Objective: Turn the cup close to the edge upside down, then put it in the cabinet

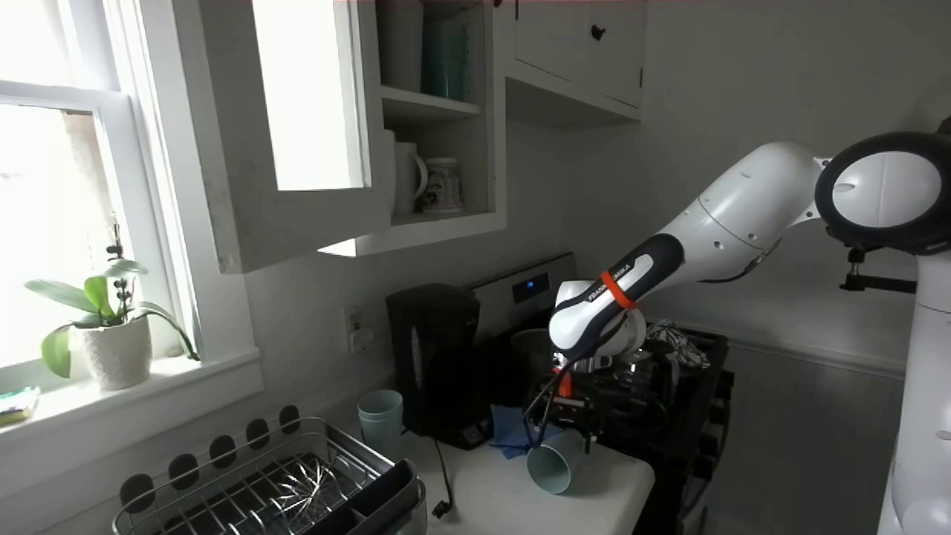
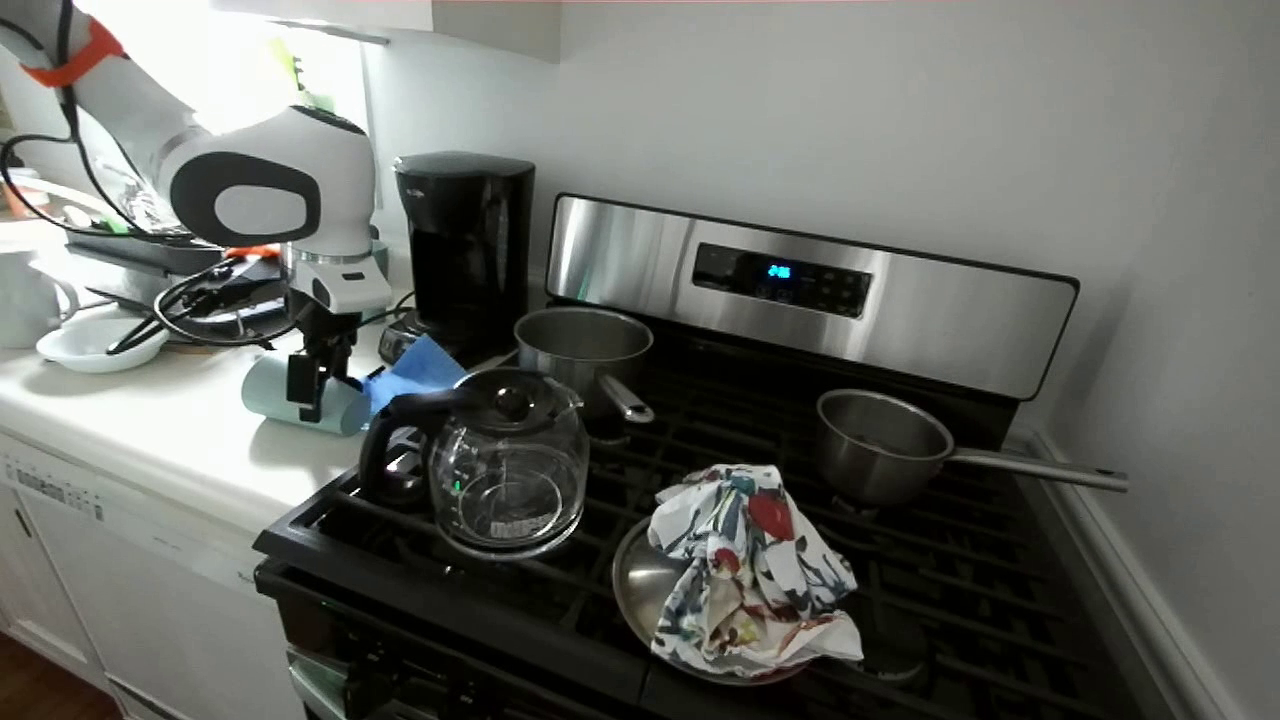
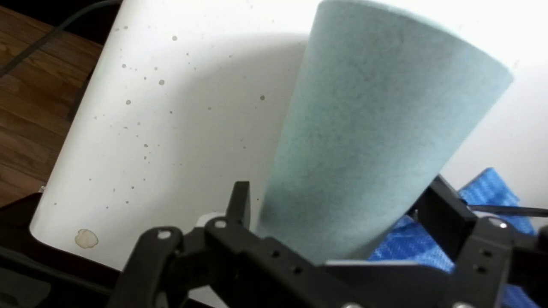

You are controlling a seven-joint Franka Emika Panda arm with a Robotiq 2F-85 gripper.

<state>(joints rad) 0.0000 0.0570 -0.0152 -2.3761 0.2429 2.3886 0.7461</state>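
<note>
Off to the left, near the window, the white wall cabinet has its door standing open, so the way in is ready. Mugs stand low inside it. Below, close to the black coffee maker, a look-alike cup sits upright; it is set farther back, so I take it to be out of this job.

Next along comes a blue cloth, and just beside it the blue-teal cup itself, lying on its side on the countertop, near the front edge yet clear of it. Its mouth faces away from the stove. So it is neither upright nor upside down; I'd call the turn half made at best.

Over its base end hangs the gripper, fingers spread wide, one to each side. In the wrist view I can make out a sliver of counter between one finger and the cup, so nothing seems to be held yet. Farthest right, from where I stand, is the white arm that bears it.

By my reckoning most of the work is left: grip the cup, lift it, bring the mouth round to face down, carry it across and leave it on a shelf.
</note>
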